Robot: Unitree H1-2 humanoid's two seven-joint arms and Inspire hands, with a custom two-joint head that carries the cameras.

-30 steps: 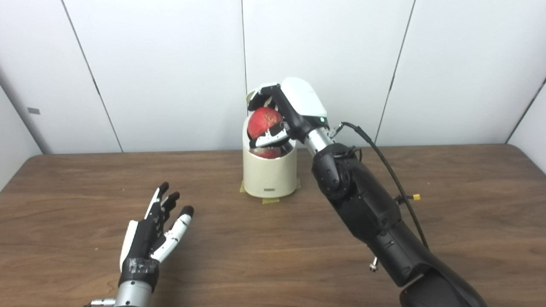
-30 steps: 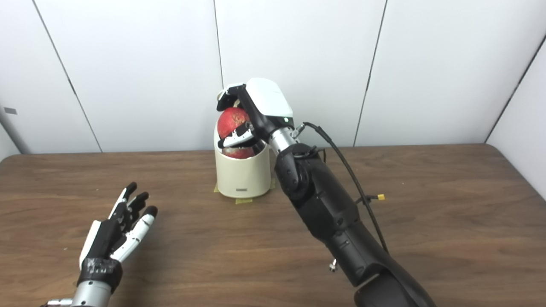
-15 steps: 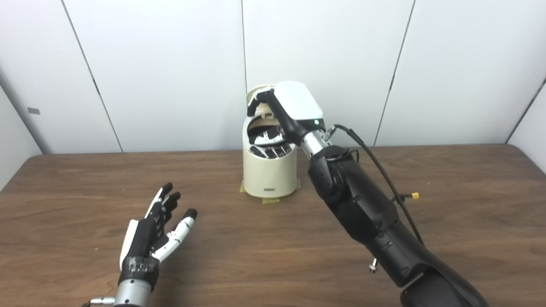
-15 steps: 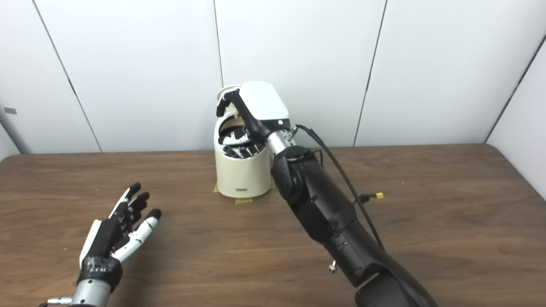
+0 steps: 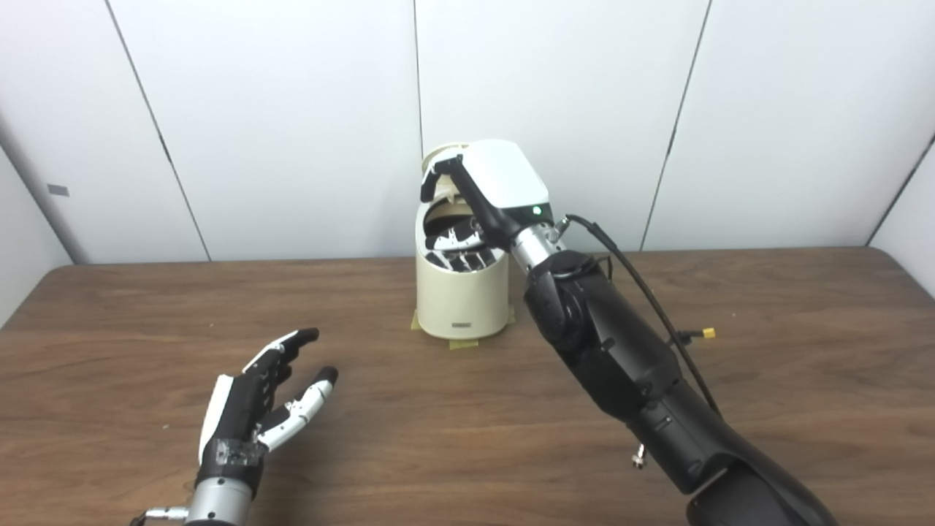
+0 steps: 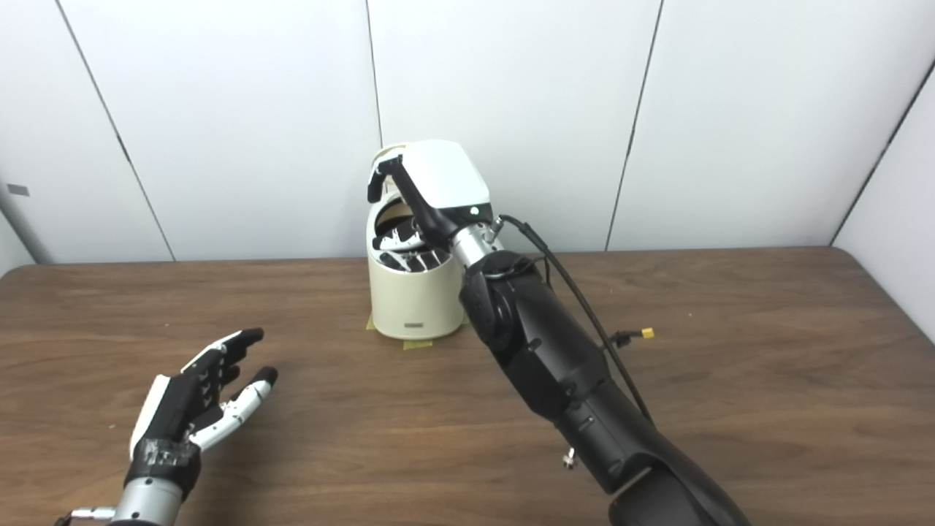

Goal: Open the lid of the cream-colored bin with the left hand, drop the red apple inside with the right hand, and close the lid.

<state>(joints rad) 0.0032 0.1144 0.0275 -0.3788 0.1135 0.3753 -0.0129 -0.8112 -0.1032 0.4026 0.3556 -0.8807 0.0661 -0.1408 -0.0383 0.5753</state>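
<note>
At centre frame, near the far edge of the brown wooden table (image 5: 467,438), stands the cream-coloured cylindrical bin (image 5: 462,299), its lid (image 5: 438,157) tipped up. The right hand (image 5: 478,197) hovers over its mouth, fingers spread, holding nothing. No red apple shows. The left hand (image 5: 259,398) rests open at lower left, with bare tabletop between.

A bare test room, most like a robotics lab: plain white wall panels (image 5: 292,124) with dark seams stand behind the right hand (image 5: 497,190), and a wood-grain table (image 5: 453,438) lies under it, its bin (image 5: 462,296) taped down at the base.
</note>
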